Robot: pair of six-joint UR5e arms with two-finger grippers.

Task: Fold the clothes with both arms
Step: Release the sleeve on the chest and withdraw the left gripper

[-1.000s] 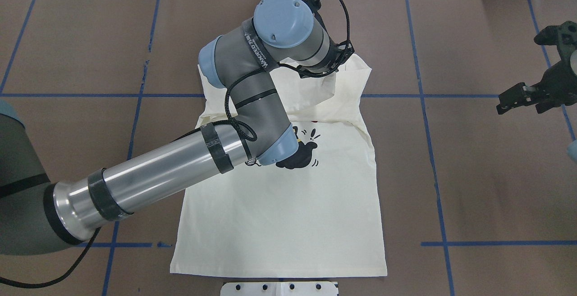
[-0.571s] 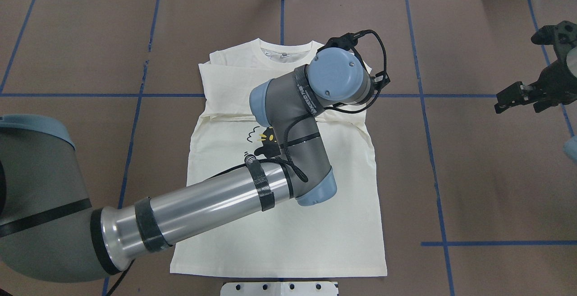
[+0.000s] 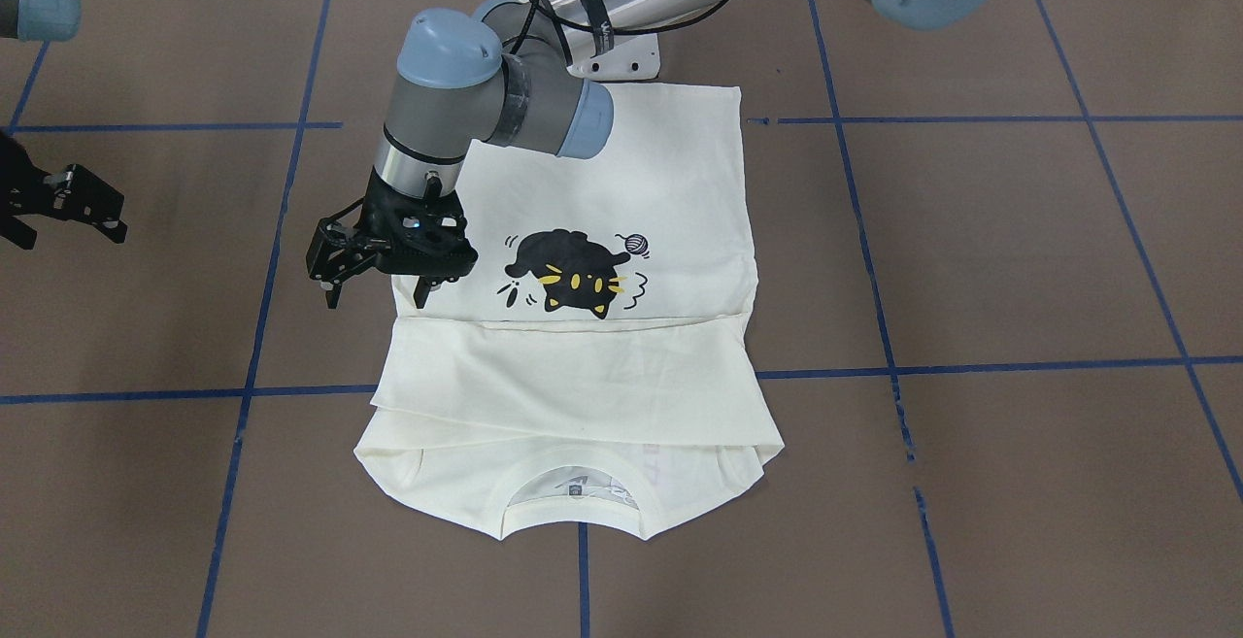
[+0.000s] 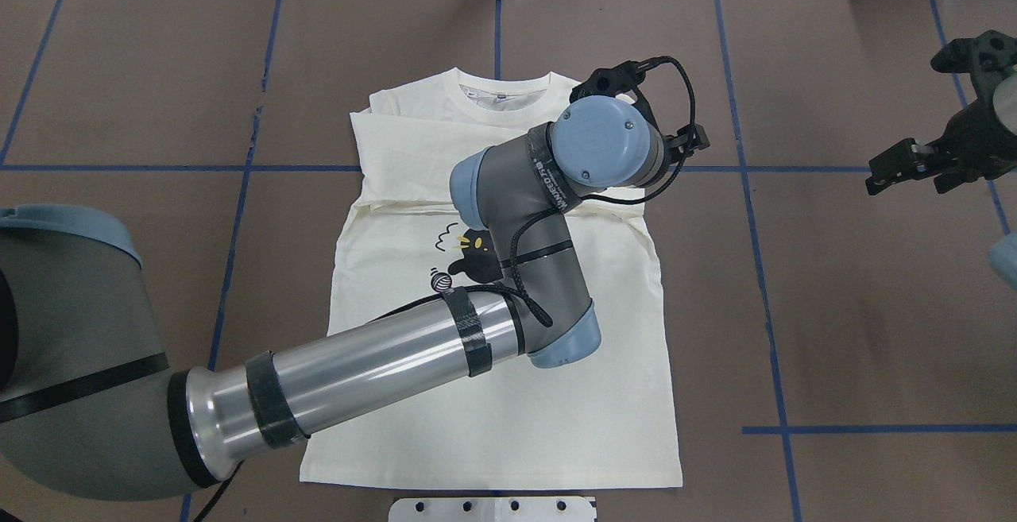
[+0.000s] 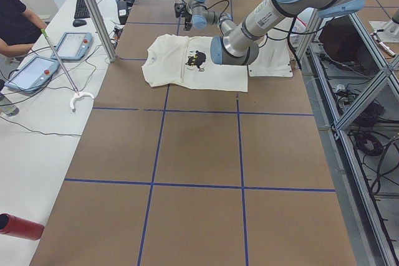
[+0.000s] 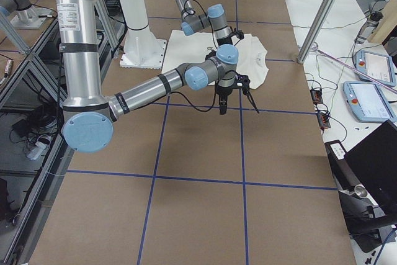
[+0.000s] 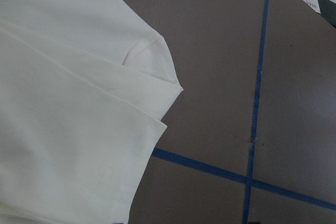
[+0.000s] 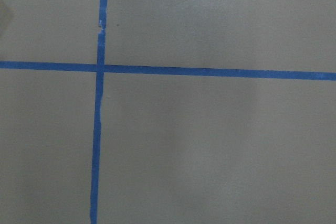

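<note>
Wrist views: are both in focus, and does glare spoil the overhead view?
Left wrist view: sharp, with the shirt hems crisp under even light. Right wrist view: softer, the blue tape edges slightly fuzzy and a faint darker patch on the table. Overhead view: a bright streak on the left arm, at its silver tube; the shirt is not washed out.

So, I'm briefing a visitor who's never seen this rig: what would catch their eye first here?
The cream shirt lies spread mid-table, sleeves folded over its chest, a black cat print showing. The left arm reaches across it, the left tool hanging open at the shirt's edge. The right tool hangs apart over the brown table.
</note>
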